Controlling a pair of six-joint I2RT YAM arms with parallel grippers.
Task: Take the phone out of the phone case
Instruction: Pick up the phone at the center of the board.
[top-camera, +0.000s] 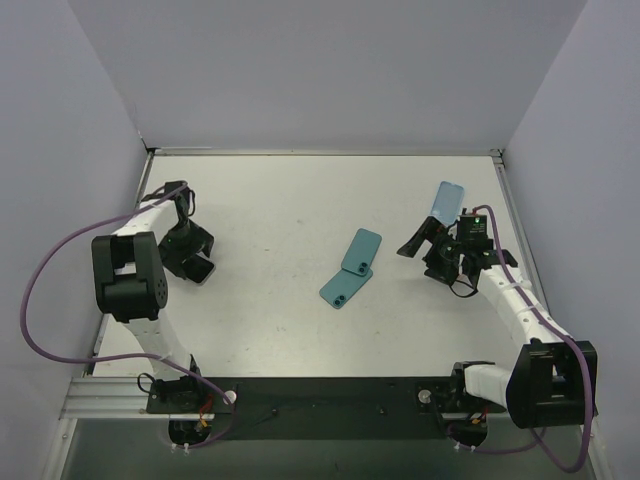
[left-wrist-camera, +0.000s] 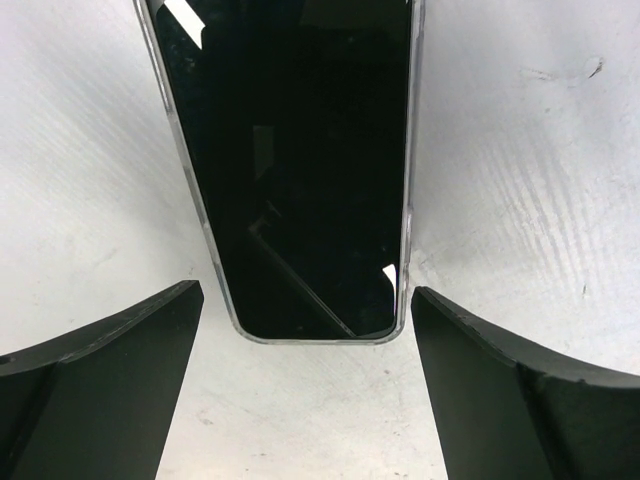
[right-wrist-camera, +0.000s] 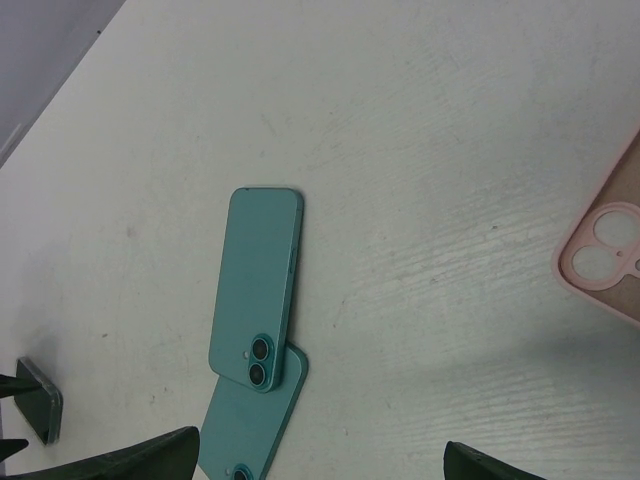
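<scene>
Black glass fills the single cased phone (left-wrist-camera: 300, 160), screen up inside a thin clear plastic case (left-wrist-camera: 409, 150), flat on the white table (left-wrist-camera: 520, 150). The left gripper (left-wrist-camera: 305, 295) straddles its end, fingers spread and untouching. One teal phone (right-wrist-camera: 255, 285) overlaps a second teal phone (right-wrist-camera: 250, 430) mid-table. One pink case (right-wrist-camera: 605, 255) lies apart. The right gripper (right-wrist-camera: 320, 440) gapes, holding nothing.

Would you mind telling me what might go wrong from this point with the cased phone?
1. The phone in its clear case lies flat on the table inside the open left gripper; closing on its thin edges may slip or skid it.
2. The right gripper is open across the table, so nothing braces the case.
3. The two teal phones overlap; a bump would likely shift both.
</scene>
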